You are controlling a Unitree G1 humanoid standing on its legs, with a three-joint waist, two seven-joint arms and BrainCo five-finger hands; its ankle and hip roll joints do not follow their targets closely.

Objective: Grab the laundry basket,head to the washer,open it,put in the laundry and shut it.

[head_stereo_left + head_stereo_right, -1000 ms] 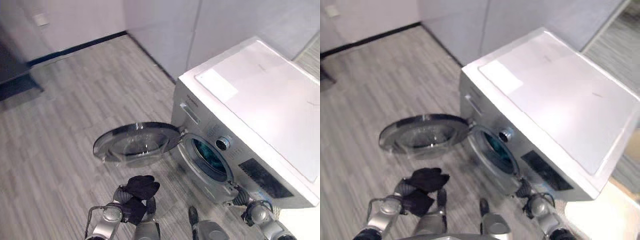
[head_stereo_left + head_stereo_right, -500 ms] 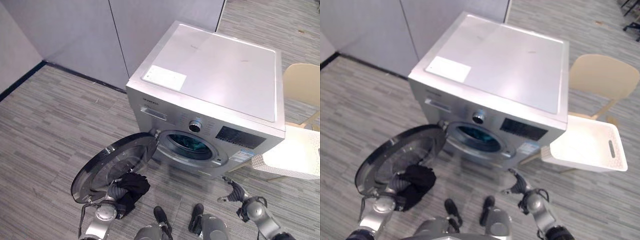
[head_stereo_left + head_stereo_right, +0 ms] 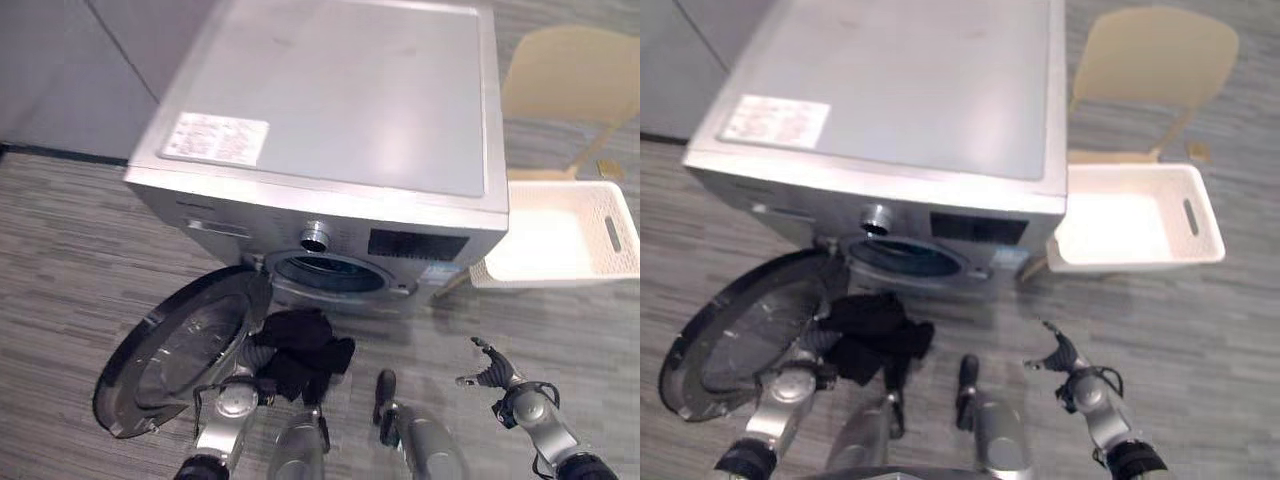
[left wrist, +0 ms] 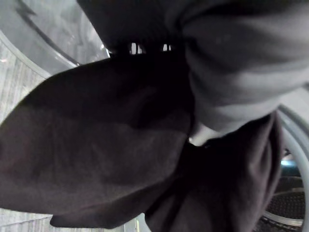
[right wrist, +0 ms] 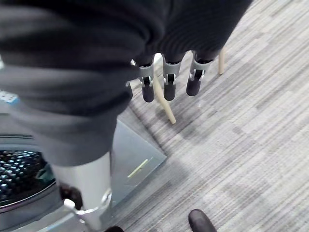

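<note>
We hold a bunch of black laundry (image 3: 300, 352) in our left hand (image 3: 262, 352), whose fingers are hidden under the cloth, so we cannot tell how tightly they hold it; it hangs just in front of the washing machine (image 3: 330, 140), right below its round opening (image 3: 328, 272) and beside the open door (image 3: 180, 350). Our right hand (image 3: 487, 368) hangs low over the floor with its fingers loose and holds nothing, and the white laundry basket (image 3: 560, 238) sits on the pale chair (image 3: 570, 80) beside the machine. We think the cloth could slip to the floor or catch on the opening's rim if we push it in too low, and a corner left hanging out could stop the door from shutting.
</note>
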